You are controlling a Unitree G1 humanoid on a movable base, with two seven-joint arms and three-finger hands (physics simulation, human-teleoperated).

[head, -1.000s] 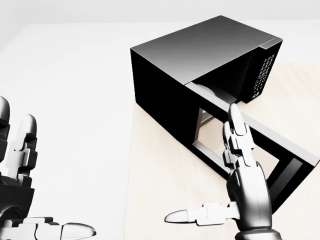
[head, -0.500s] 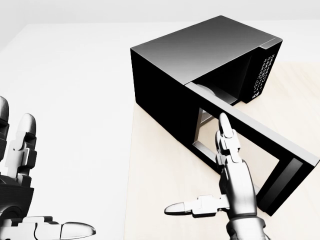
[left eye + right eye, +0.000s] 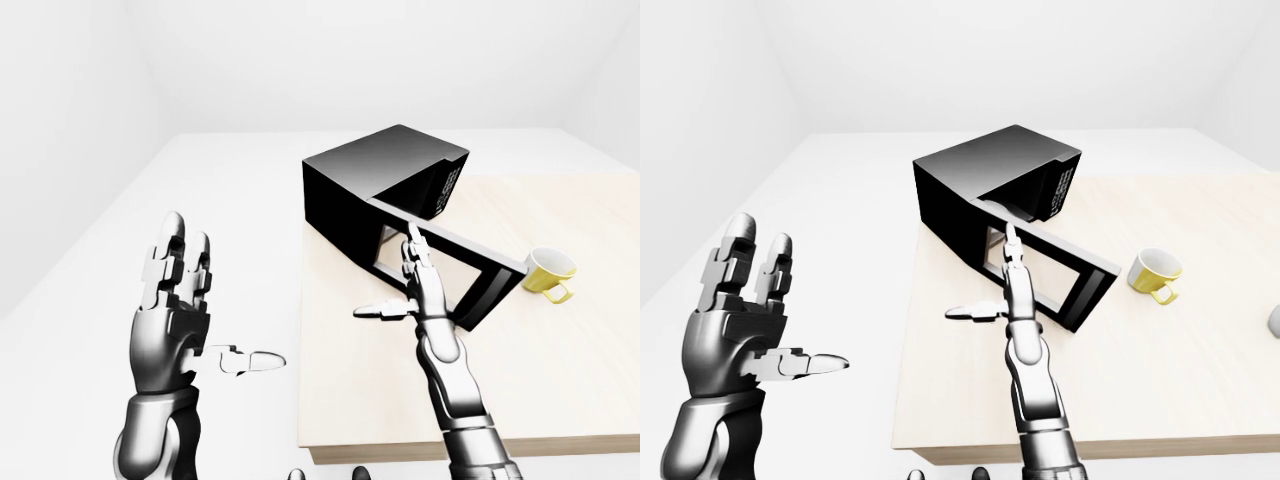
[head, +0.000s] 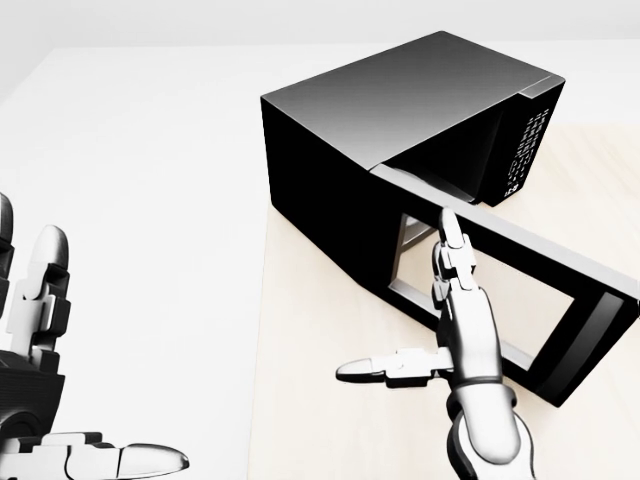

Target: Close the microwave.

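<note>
The black microwave [image 4: 400, 95] stands on the pale wooden table [image 3: 560, 380], its keypad at the right end. Its door [image 4: 520, 245] is hinged at the left and stands wide open, reaching toward the right edge of the head view. My right hand [image 4: 440, 320] is open, with its long fingers [image 4: 455, 255] flat against the door's outer face near the hinge side and the thumb spread to the left. My left hand [image 3: 205, 310] is open too, raised left of the table and far from the microwave.
A yellow mug [image 3: 548, 272] stands on the table just right of the door's free end. A small grey thing [image 3: 1273, 320] shows at the right edge of the right-eye view. White floor lies left of the table.
My right hand has moved up along the door and presses on it. The door's free end has swung a little up and to the right, toward the microwave. The left hand has barely moved.
</note>
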